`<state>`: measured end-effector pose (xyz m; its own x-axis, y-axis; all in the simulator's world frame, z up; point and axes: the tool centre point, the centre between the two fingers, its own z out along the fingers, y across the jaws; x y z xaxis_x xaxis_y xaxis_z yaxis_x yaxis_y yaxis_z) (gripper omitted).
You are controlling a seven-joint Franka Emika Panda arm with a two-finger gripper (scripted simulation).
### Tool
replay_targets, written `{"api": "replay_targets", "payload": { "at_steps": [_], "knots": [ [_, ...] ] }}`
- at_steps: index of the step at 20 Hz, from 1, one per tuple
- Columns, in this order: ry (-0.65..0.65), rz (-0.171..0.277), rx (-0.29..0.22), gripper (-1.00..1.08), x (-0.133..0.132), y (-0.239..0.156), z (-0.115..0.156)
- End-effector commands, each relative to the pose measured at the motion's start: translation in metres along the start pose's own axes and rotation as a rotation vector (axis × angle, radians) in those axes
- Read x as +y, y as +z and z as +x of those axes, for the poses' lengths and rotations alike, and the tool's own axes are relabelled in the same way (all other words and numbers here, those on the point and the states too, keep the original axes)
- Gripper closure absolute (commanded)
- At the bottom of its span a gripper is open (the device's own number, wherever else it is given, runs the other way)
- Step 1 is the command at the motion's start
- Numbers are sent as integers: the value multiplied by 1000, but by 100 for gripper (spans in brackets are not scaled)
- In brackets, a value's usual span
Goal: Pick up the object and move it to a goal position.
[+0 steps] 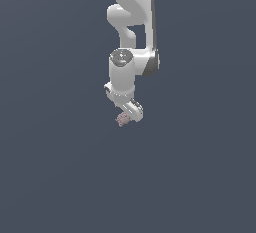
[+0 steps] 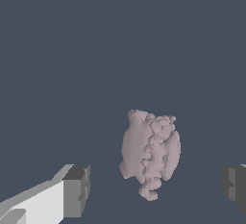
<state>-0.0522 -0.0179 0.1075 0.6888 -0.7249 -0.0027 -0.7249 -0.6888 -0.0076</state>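
Wide-spread jaws either side of untouched pinkish-mauve blob (image 2: pixel 150 152)

The white arm (image 1: pixel 131 37) hangs downward, its end effector (image 2: pixel 153 189) spread wide, fingers (image 2: pixel 77 191) well apart.

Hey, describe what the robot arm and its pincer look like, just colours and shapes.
The arm is glossy white, built of rounded tubular segments with dark grey bands at the joints and a silvery-grey round cap on one joint. No cables or markings show. The pincer has a white body and blocky dark grey fingertips, as the wrist view shows.
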Motion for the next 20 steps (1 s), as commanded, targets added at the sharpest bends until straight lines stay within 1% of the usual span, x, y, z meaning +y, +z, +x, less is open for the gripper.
{"api": "replay_targets", "payload": {
  "at_steps": [1, 9, 16, 20],
  "knots": [
    [51, -2, 1, -92, 4, 5, -2],
    [143, -7, 3, -92, 11, 13, -6],
    [150, -7, 3, -92, 12, 15, -6],
    [151, -7, 3, -92, 12, 25, -7]
  ]
}}
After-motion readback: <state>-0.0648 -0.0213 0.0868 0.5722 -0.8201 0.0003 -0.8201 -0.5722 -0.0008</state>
